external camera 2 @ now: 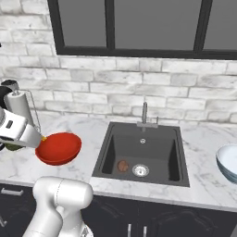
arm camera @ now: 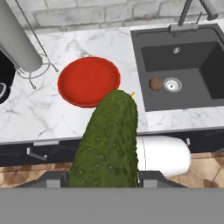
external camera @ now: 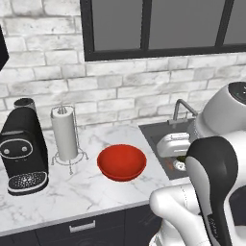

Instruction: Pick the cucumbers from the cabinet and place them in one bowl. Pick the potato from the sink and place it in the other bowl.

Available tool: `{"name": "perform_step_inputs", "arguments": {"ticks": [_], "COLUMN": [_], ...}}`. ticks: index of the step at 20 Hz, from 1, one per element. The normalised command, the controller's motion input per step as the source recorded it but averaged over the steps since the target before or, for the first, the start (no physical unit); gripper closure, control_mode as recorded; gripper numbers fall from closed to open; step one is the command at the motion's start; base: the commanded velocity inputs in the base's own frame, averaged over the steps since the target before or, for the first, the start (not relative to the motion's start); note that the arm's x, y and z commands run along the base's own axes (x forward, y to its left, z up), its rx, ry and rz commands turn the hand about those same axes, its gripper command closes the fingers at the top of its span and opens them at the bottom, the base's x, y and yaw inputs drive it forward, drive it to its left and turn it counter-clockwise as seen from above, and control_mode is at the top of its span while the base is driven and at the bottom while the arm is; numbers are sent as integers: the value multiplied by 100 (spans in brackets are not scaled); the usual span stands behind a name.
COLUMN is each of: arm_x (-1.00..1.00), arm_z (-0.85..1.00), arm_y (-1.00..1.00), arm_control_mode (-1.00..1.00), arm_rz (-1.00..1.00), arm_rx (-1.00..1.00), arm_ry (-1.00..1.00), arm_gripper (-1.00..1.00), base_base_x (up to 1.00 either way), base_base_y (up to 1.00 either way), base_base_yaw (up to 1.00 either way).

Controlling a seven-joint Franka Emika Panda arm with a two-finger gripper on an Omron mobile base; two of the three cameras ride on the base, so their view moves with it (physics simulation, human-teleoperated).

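Note:
My gripper [arm camera: 105, 179] is shut on a dark green, bumpy cucumber [arm camera: 107, 140] that points toward the counter. It hangs in the air on the near side of the counter edge, short of the red bowl [arm camera: 89, 81]. The red bowl [external camera: 122, 162] stands on the marble left of the sink [external camera 2: 155, 139] and has nothing in it. A green bit of the cucumber [external camera 2: 11, 147] peeks from under the white hand. The brown potato [external camera 2: 122, 165] lies on the sink floor beside the drain [arm camera: 172, 84]. The pale blue bowl [external camera 2: 229, 162] stands at the right edge. The cabinet is in view.
A black coffee machine [external camera: 21, 153] and a paper towel holder [external camera: 65, 134] stand left of the red bowl. The grey faucet [external camera 2: 144, 113] rises behind the sink. A white brick wall with a dark-framed window backs the counter.

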Motion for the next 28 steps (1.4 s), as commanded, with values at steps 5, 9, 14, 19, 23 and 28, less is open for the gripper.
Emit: {"name": "perform_step_inputs", "arguments": {"ticks": [5, 9, 14, 19, 23, 28], "arm_x": [0, 0, 0, 12, 37, 14], "arm_z": [0, 0, 0, -23, -36, -2], "arm_y": [0, 0, 0, 2, 0, 0], "arm_control_mode": [100, 100, -100, -100, -100, -100], "arm_rz": [0, 0, 0, 4, 20, 13], "arm_rx": [0, 0, 0, 5, 13, 4], "arm_ry": [0, 0, 0, -3, -4, 1], "arm_gripper": [100, 100, 100, 100, 100, 100], "base_base_x": [0, 0, 0, 0, 0, 0], "base_base_y": [0, 0, 0, 0, 0, 0], "base_base_yaw": [0, 0, 0, 0, 0, 0]}}
